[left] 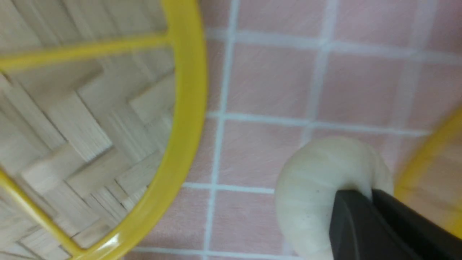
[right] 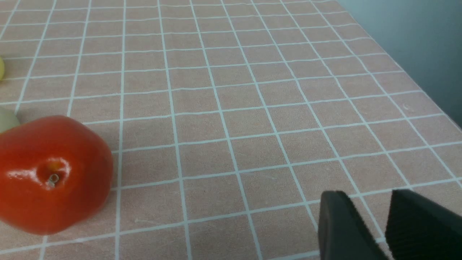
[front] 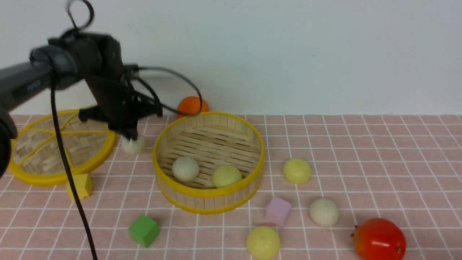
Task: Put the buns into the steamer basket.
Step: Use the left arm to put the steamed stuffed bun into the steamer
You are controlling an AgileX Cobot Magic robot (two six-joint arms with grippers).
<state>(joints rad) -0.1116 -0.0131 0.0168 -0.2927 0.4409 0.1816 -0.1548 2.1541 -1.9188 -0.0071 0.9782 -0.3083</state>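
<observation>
The steamer basket point(front: 207, 199) stands mid-table with an off-white bun point(front: 185, 168) and a pale yellow bun point(front: 226, 176) on its slatted floor. My left gripper point(front: 130, 135) is shut on another off-white bun point(front: 134, 145), which sits between the basket and the lid. In the left wrist view its fingertips point(left: 348, 202) pinch into this soft bun point(left: 314, 187), close to the basket's rim point(left: 433, 151). Three buns lie to the right of and in front of the basket: yellow point(front: 297, 170), off-white point(front: 324, 212), yellow point(front: 263, 242). My right gripper point(right: 368, 213) is open over bare cloth.
The flat woven lid point(front: 47, 177) lies at the left, an orange fruit point(front: 191, 105) behind the basket, and a red fruit point(front: 379, 239) at the front right. Yellow point(front: 80, 186), green point(front: 143, 230) and pink point(front: 277, 211) cubes stand around the basket. The table's edge point(right: 426, 94) runs nearby.
</observation>
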